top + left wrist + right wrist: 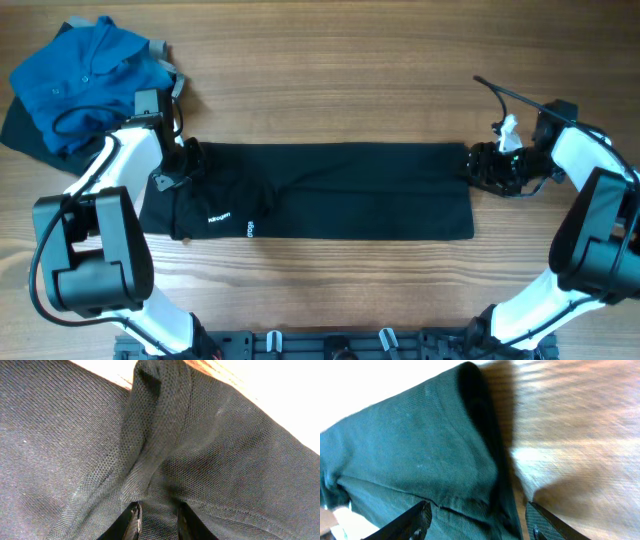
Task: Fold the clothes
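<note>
Two arms, one at each short end of the garment point(330, 190).

Far-left corner: blue shirt point(70, 75) bunched up, grey cloth point(163, 52) poking out at its right edge, a dark cloth point(22, 132) under it (can't tell what). The pile sits just behind the left arm point(110, 165), apart from the garment.

Left arm comes up from the near-left base and bends right, wrist down on the garment's left end. Left gripper point(186, 160): wrist view shows fingers point(132, 522) a narrow gap apart, with a raised ridge of black mesh running into that gap. Can't tell whether they bite it or just straddle it.

Garment lies mid-table point(330, 290) as a long flat black band, left to right. Its left end is rumpled, with a small white logo point(219, 216) and white tag point(250, 228) near the front edge. Long edges roughly straight, right end square. Bare wood in front, behind and past the right end.

Right arm point(575, 150) rises from the near-right base and hooks back left, low at the band's right end. Right gripper point(480, 165) is spread wide: fingers point(417, 520) stand either side of the garment's folded end edge, not closed on it. A cable point(500, 92) loops up behind that wrist.
</note>
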Available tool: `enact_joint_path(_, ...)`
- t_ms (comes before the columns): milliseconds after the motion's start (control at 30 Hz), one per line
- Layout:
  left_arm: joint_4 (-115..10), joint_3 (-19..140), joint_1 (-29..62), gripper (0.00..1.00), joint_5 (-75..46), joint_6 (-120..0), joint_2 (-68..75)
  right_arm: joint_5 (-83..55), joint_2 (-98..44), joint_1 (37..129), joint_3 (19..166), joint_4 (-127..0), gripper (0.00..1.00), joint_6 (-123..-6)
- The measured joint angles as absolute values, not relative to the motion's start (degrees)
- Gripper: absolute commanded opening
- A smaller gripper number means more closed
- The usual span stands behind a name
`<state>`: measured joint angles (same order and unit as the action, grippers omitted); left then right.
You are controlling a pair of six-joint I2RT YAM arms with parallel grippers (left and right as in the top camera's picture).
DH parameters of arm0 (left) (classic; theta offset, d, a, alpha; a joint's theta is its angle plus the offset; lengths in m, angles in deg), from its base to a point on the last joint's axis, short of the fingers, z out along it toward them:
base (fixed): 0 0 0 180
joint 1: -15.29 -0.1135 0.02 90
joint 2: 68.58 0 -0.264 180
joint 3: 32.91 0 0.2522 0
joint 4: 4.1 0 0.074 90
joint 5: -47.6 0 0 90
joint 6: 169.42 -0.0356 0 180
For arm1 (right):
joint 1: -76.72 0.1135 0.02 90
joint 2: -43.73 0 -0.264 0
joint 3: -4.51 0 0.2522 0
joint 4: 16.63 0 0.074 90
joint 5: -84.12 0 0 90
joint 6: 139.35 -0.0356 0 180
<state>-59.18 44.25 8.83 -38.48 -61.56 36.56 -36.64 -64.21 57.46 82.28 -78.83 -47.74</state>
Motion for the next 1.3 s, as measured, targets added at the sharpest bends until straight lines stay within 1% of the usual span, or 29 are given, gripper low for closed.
enact_joint_path(33, -59.2, 44.2, 8.8, 0.25, -38.5, -61.6, 36.5, -34.8, -62.6, 57.5, 82.3, -79.8, 0.57, -50.5)
enact_joint_path(67, -59.2, 44.2, 8.8, 0.25, -38.7, -61.6, 36.5, -33.4, -60.2, 57.4, 82.3, -79.8, 0.55, -52.6)
enact_joint_path(100, -59.2, 44.2, 8.8, 0.25, -38.7, -61.6, 36.5, -32.9, -58.7, 57.5, 82.3, -79.8, 0.54, -53.3)
enact_joint_path(133, -59.2, 44.2, 8.8, 0.25, -38.7, -61.7, 36.5, -32.8, -57.6, 57.5, 82.3, -79.9, 0.57, -53.8)
enact_joint_path(167, -59.2, 44.2, 8.8, 0.25, -38.7, -61.8, 36.5, -32.6, -56.3, 57.5, 82.3, -80.3, 0.63, -54.1)
enact_joint_path(200, -59.2, 44.2, 8.8, 0.25, -38.8, -61.8, 36.5, -32.6, -55.6, 57.5, 82.3, -81.2, 0.65, -54.3)
enact_joint_path(333, -59.2, 44.2, 8.8, 0.26, -38.8, -61.8, 36.5, -32.4, -55.1, 57.6, 81.8, -85.0, 0.65, -54.8)
enact_joint_path(400, -59.2, 44.2, 8.8, 0.26, -38.7, -61.8, 36.5, -32.4, -55.1, 58.2, 80.5, -83.8, 0.61, -55.8)
enact_joint_path(467, -59.2, 44.2, 8.8, 0.26, -38.8, -61.8, 36.5, -32.4, -55.1, 59.2, 79.2, -81.3, 0.52, -57.1)
enact_joint_path(567, -59.7, 44.2, 8.8, 0.26, -38.8, -61.8, 36.5, -32.5, -55.0, 60.8, 77.1, -77.8, 0.45, -59.2)
enact_joint_path(700, -60.0, 44.2, 8.8, 0.26, -39.0, -61.8, 36.5, -32.8, -55.0, 62.4, 75.7, -75.6, 0.28, -60.7)
enact_joint_path(733, -60.0, 44.2, 8.8, 0.26, -39.1, -61.8, 36.5, -32.7, -55.0, 62.4, 75.7, -75.5, 0.27, -61.1)
enact_joint_path(800, -60.1, 44.2, 8.8, 0.26, -39.2, -61.8, 36.5, -31.7, -55.0, 62.4, 75.7, -75.4, 0.44, -61.3)
enact_joint_path(833, -60.1, 44.2, 8.8, 0.26, -39.2, -61.8, 36.5, -31.0, -55.0, 62.4, 75.7, -75.2, 0.45, -61.4)
enact_joint_path(900, -60.3, 44.2, 8.8, 0.26, -39.2, -61.8, 36.5, -30.3, -55.0, 62.4, 75.7, -74.4, 0.43, -61.0)
enact_joint_path(967, -60.4, 44.2, 8.8, 0.26, -39.2, -61.8, 36.5, -29.9, -55.0, 62.4, 75.6, -71.2, 0.42, -58.6)
enact_joint_path(1067, -60.5, 44.2, 8.8, 0.26, -39.2, -61.8, 36.5, -30.6, -55.0, 62.4, 75.5, -70.0, 0.4, -55.5)
enact_joint_path(1100, -60.5, 44.2, 8.8, 0.26, -39.2, -61.8, 36.5, -31.0, -55.0, 62.5, 75.5, -70.3, 0.41, -54.8)
enact_joint_path(1167, -60.5, 44.2, 8.8, 0.26, -39.2, -61.8, 36.5, -31.2, -55.0, 63.2, 75.4, -70.9, 0.45, -53.9)
enact_joint_path(1300, -60.7, 44.2, 8.8, 0.26, -39.2, -61.8, 36.5, -31.3, -55.0, 65.2, 72.2, -69.2, 0.45, -53.8)
